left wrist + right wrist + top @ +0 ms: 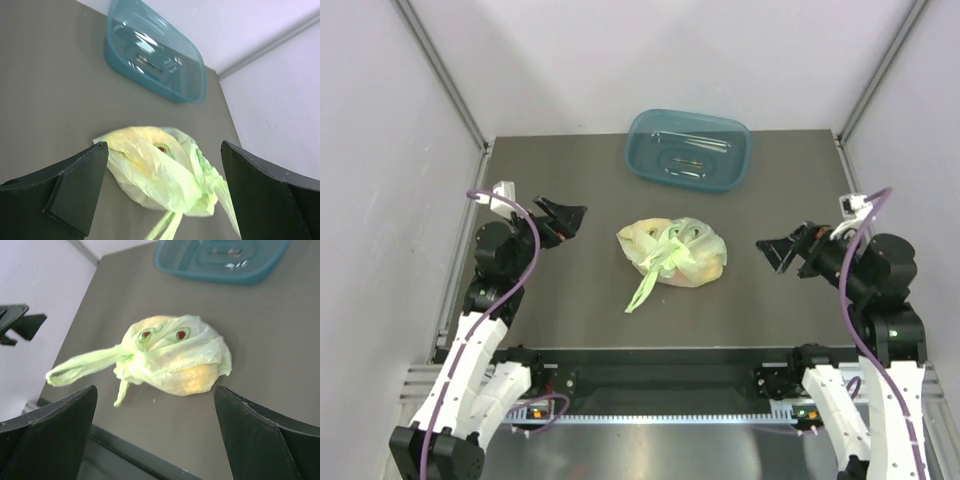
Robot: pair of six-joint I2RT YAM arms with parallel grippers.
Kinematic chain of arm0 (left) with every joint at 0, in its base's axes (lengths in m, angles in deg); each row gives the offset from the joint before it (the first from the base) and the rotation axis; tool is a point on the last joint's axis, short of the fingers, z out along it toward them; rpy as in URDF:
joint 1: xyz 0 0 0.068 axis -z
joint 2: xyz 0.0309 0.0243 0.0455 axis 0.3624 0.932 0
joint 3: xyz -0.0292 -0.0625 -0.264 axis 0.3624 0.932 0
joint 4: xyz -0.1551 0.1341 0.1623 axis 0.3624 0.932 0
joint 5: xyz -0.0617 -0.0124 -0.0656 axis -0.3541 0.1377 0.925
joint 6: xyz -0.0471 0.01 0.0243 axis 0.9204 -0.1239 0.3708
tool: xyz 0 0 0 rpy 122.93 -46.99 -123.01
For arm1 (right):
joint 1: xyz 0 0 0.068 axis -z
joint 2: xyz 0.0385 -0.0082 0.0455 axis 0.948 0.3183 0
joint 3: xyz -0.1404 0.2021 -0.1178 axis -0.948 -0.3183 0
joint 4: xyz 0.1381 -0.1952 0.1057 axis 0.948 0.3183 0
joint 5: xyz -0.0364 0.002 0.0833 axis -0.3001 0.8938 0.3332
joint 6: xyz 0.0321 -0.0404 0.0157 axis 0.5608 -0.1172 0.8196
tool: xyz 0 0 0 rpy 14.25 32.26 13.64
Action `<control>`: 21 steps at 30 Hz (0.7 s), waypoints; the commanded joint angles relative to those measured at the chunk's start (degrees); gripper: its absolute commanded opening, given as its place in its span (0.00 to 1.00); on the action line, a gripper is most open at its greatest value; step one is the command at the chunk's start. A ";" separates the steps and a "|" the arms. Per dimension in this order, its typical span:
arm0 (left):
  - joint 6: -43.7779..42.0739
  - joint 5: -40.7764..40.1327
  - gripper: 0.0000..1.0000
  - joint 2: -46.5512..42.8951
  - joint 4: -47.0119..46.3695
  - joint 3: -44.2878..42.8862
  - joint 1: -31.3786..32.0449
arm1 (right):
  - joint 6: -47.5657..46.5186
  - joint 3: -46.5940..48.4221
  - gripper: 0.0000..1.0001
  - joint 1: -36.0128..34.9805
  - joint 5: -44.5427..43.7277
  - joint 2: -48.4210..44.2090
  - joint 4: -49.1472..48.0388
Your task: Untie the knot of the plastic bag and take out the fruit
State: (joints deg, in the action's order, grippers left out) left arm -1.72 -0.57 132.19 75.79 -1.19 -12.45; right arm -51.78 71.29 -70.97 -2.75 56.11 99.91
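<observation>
The pale green plastic bag (680, 252) lies tied shut at the middle of the dark table, and also shows in the left wrist view (160, 175) and the right wrist view (180, 357). Its knot (665, 256) sits on the near left side, with thin tails (642, 293) trailing toward the front; in the right wrist view the knot (127, 357) has a long loop to the left. Yellow-orange fruit (200, 377) shows only dimly through the plastic. My left gripper (570, 222) is open, left of the bag. My right gripper (775, 255) is open, right of the bag. Neither touches it.
A teal plastic tub (688, 149) stands at the back of the table behind the bag, also in the left wrist view (155, 55). Grey walls with metal frame rails close in the left, right and back sides. The table's front edge (650, 350) runs just ahead of the tails.
</observation>
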 commanded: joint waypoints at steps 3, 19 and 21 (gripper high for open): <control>2.84 11.07 0.99 1.46 -4.76 2.86 0.08 | -3.49 -6.03 1.00 -2.66 9.51 2.21 -4.42; 5.65 12.23 0.99 18.16 0.08 -1.88 10.97 | -14.55 -9.82 1.00 -47.74 -43.21 26.54 -21.89; 6.18 11.61 0.99 19.31 0.08 -2.15 11.76 | -15.61 -11.83 1.00 -49.85 -43.66 29.27 -26.12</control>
State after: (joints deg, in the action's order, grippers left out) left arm 2.76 12.16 150.69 76.65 -0.42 -1.83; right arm -63.30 61.52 -117.96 -37.24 83.04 84.24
